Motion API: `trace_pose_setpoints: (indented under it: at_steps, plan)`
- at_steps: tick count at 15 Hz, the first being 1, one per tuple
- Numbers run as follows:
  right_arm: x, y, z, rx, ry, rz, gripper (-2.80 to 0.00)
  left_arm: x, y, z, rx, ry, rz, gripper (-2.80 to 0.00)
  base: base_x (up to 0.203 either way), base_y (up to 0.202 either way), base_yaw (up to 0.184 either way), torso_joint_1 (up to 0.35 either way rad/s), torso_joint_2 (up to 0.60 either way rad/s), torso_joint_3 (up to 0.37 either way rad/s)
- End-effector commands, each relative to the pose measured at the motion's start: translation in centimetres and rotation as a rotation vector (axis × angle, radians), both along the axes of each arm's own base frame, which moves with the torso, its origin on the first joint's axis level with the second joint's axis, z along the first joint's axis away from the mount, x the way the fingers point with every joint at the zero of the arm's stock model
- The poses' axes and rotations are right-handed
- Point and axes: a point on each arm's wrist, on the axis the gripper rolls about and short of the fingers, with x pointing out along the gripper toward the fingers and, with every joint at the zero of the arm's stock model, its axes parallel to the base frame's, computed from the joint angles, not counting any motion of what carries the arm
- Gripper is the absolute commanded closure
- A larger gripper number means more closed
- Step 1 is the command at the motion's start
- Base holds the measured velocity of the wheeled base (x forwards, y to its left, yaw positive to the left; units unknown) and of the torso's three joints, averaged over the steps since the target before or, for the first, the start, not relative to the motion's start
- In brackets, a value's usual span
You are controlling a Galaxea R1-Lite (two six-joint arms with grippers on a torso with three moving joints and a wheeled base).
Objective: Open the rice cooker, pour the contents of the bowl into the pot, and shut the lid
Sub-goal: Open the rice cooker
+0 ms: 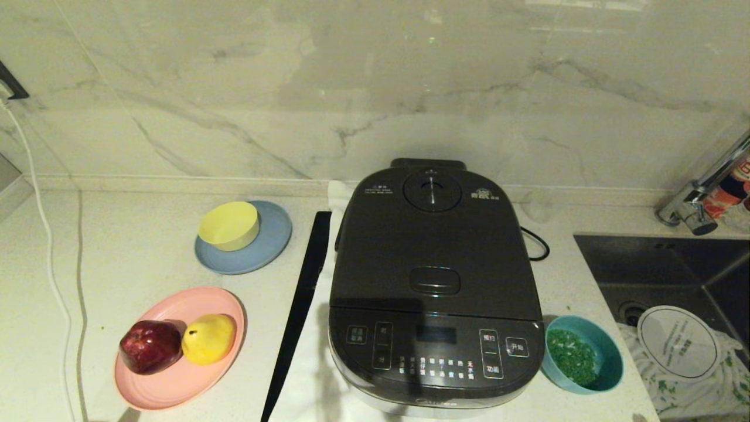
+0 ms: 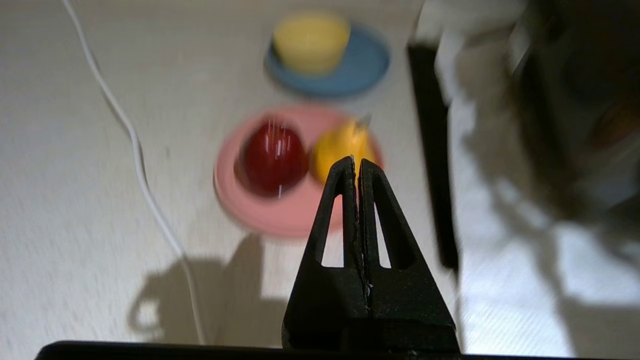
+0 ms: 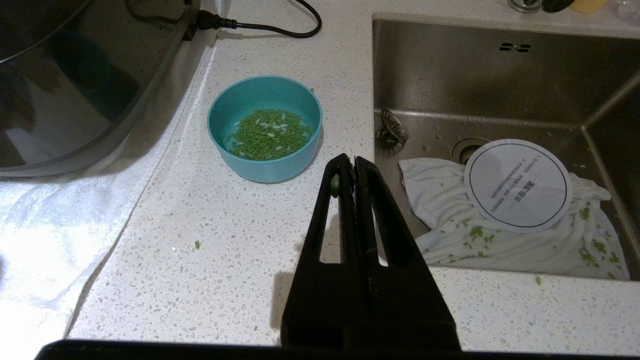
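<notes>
The tabletop (image 1: 135, 258) is pale speckled stone, with a steel sink (image 1: 674, 269) set in at the right. The rice cooker (image 1: 433, 287) stands in the middle on a white cloth (image 1: 304, 381), its lid (image 1: 433, 240) down; white Chinese labels mark its front buttons, too small to read, and faint lettering shows on its lower front edge. A round white disc (image 3: 517, 185) with printed writing, seen upside down, lies on a towel in the sink. A pink plate (image 1: 176, 381) carries a red apple (image 1: 151, 346) and a yellow pear (image 1: 209, 338). The bowl (image 1: 609, 351) sits just right of the cooker, holding the green contents (image 3: 269, 134). The left claw (image 2: 357, 162) hangs short of the plate, fingers together. The right claw (image 3: 348, 162) hovers near the bowl, fingers together.
</notes>
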Motion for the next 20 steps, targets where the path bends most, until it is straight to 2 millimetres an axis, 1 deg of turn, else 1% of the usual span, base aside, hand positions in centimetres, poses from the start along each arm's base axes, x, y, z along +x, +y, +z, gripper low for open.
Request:
trace_pose_setpoints:
  at_steps: [1, 2, 3, 5, 7, 9, 11, 12, 14, 16, 17, 18, 20]
  plan:
    - [0.0, 0.0, 0.0, 0.0, -0.001, 0.001, 0.0, -1.3, 0.0, 5.0, -0.005, -0.081, -0.028, 0.0, 0.0, 0.0, 0.0, 0.0, 0.0, 0.0]
    - [0.0, 0.0, 0.0, 0.0, -0.001, 0.001, 0.0, -1.0, -0.1, 7.1, -0.015, -0.069, -0.051, 0.0, 0.0, 0.0, 0.0, 0.0, 0.0, 0.0]
    - [0.0, 0.0, 0.0, 0.0, -0.001, 0.001, 0.0, -0.4, -0.2, 9.7, -0.039, -0.055, -0.082, 0.0, 0.0, 0.0, 0.0, 0.0, 0.0, 0.0]
    - [0.0, 0.0, 0.0, 0.0, -0.001, 0.001, 0.0, 1.5, -0.4, 13.8, -0.099, -0.013, -0.18, 0.0, 0.0, 0.0, 0.0, 0.0, 0.0, 0.0]
    - [0.0, 0.0, 0.0, 0.0, -0.001, 0.001, 0.0, 4.7, -0.7, 16.7, -0.173, 0.072, -0.284, 0.0, 0.0, 0.0, 0.0, 0.0, 0.0, 0.0]
    - [0.0, 0.0, 0.0, 0.0, -0.001, 0.001, 0.0, 8.5, -1.0, 18.9, -0.24, 0.166, -0.378, 0.0, 0.0, 0.0, 0.0, 0.0, 0.0, 0.0]
    - [0.0, 0.0, 0.0, 0.0, -0.001, 0.001, 0.0, 12.8, -1.6, 20.6, -0.295, 0.254, -0.474, 0.0, 0.0, 0.0, 0.0, 0.0, 0.0, 0.0]
    - [0.0, 0.0, 0.0, 0.0, -0.001, 0.001, 0.0, 14.8, -2.2, 21.1, -0.313, 0.299, -0.531, 0.0, 0.0, 0.0, 0.0, 0.0, 0.0, 0.0]
    - [0.0, 0.0, 0.0, 0.0, -0.001, 0.001, 0.0, 18.6, -4.5, 21.3, -0.33, 0.396, -0.647, 0.0, 0.0, 0.0, 0.0, 0.0, 0.0, 0.0]
    - [0.0, 0.0, 0.0, 0.0, -0.001, 0.001, 0.0, 21.3, -7.3, 20.9, -0.331, 0.478, -0.743, 0.0, 0.0, 0.0, 0.0, 0.0, 0.0, 0.0]
    - [0.0, 0.0, 0.0, 0.0, -0.001, 0.001, 0.0, 22.2, -8.8, 20.7, -0.325, 0.513, -0.778, 0.0, 0.0, 0.0, 0.0, 0.0, 0.0, 0.0]
    - [0.0, 0.0, 0.0, 0.0, -0.001, 0.001, 0.0, 22.6, -10.1, 20.4, -0.315, 0.533, -0.797, 0.0, 0.0, 0.0, 0.0, 0.0, 0.0, 0.0]
    - [0.0, 0.0, 0.0, 0.0, -0.001, 0.001, 0.0, 22.8, -12.4, 20.0, -0.289, 0.544, -0.806, 0.0, 0.0, 0.0, 0.0, 0.0, 0.0, 0.0]
